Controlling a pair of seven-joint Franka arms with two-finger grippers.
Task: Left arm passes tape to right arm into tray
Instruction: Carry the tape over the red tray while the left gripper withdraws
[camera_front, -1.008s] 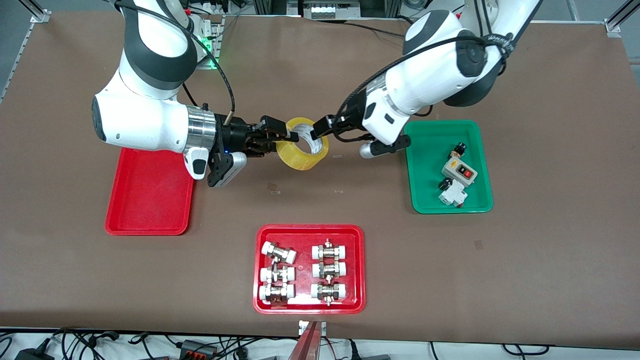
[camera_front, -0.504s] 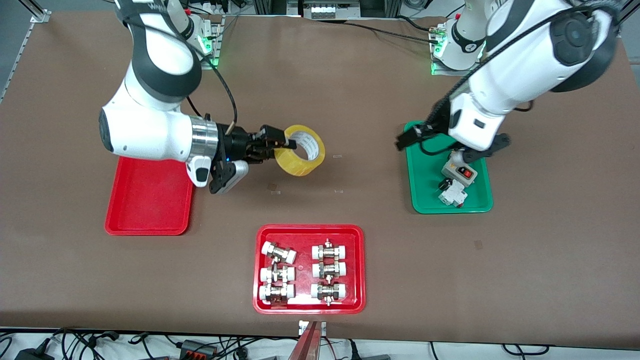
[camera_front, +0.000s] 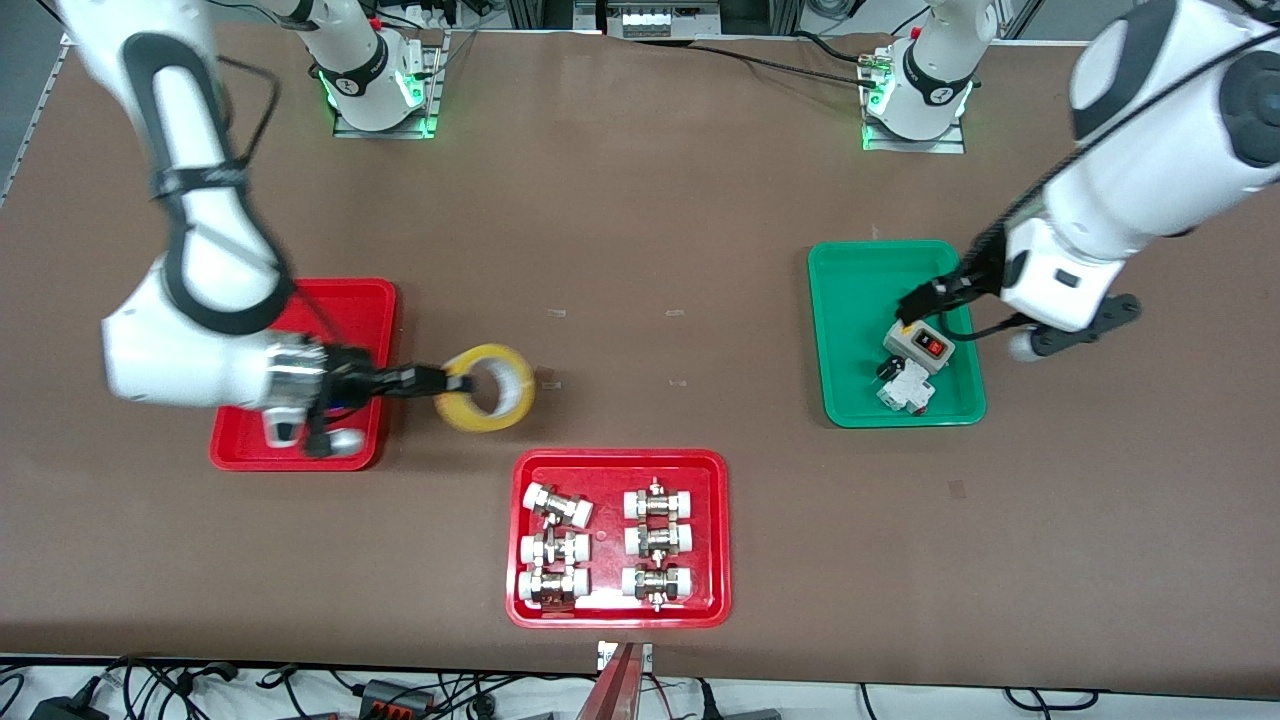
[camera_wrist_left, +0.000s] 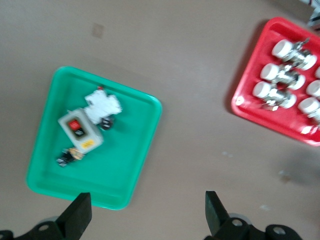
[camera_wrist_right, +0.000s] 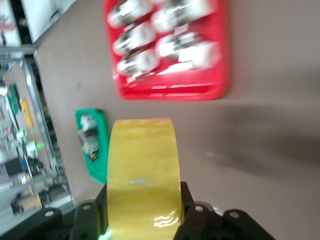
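Now the right gripper (camera_front: 425, 380), pinching the translucent yellow tape roll (camera_front: 484, 401), has swung down beside the plain glossy red tray (camera_front: 350, 300); the left gripper (camera_front: 915, 300), fingers spread, has withdrawn over the green tray (camera_front: 850, 300), with the red tray of white-capped metal fittings (camera_front: 620, 465) nearer the camera.

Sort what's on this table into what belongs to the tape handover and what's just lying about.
In the job:
- tape, held by the right gripper above the table beside the plain red tray
- plain red tray
- left gripper, open over the green tray

Lying about:
- green tray with switch parts
- red tray of fittings

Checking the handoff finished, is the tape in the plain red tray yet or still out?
Out. The right gripper holds the tape above the table beside the tray.
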